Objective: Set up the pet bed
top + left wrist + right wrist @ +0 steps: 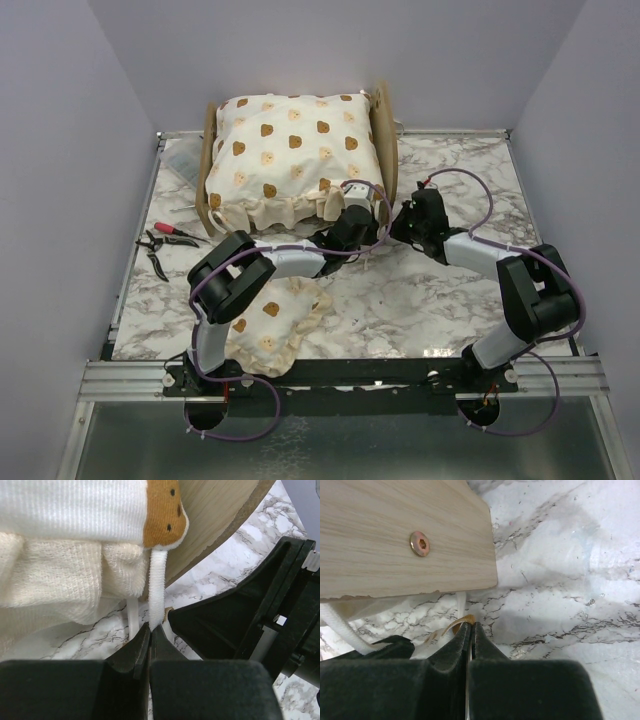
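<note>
While the left hand [150,627] clamps a cushion tie [156,580], the right hand [470,625], pressed together, crowds it.

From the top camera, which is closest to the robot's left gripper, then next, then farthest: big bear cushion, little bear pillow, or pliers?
1. Big bear cushion: its tie pinched in the left gripper.
2. Little bear pillow: near edge, under the left arm.
3. Pliers: far left edge.

top external looks down from above the near edge over the white marble-patterned tabletop [430,300]; both wrist cameras sit very close, sharing a corner of the light plywood bed frame [395,535].
</note>
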### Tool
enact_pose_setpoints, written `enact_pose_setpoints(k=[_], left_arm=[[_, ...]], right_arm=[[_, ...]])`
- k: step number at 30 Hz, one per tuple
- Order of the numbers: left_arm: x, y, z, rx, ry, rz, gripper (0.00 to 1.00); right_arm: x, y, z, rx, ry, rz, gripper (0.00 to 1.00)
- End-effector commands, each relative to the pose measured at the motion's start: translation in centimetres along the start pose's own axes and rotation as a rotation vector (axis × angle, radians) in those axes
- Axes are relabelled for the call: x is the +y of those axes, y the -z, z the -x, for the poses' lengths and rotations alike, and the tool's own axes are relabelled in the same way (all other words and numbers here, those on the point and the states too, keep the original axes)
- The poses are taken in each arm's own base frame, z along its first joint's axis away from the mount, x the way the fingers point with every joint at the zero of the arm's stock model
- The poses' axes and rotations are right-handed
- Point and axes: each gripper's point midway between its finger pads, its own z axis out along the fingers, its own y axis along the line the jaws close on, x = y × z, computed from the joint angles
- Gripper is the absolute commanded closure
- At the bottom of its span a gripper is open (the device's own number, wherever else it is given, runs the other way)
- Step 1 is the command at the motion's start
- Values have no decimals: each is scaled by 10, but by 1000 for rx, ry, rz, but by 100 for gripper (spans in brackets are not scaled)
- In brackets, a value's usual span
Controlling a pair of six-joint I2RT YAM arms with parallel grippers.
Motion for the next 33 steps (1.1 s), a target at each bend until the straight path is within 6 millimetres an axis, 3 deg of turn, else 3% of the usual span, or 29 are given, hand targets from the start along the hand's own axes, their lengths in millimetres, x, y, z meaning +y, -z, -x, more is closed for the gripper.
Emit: enact_pose_setpoints(k=[1,11,23,28,33], left_arm=[[-10,7,5,14,8,-48,100],[-20,6,1,48,6,-101,100],[-13,3,-11,88,12,-96,99],[-10,1,-21,119,29,-93,93],[-9,7,-14,106,43,-87,80]], right_arm=[[9,1,15,-68,-21,42,100],[33,-4,13,-81,16,201,100],[40,-20,-18,-71,70,360,100],[48,-16,-20,-115,86,444,100],[51,-10,-13,-164,98,464,100]])
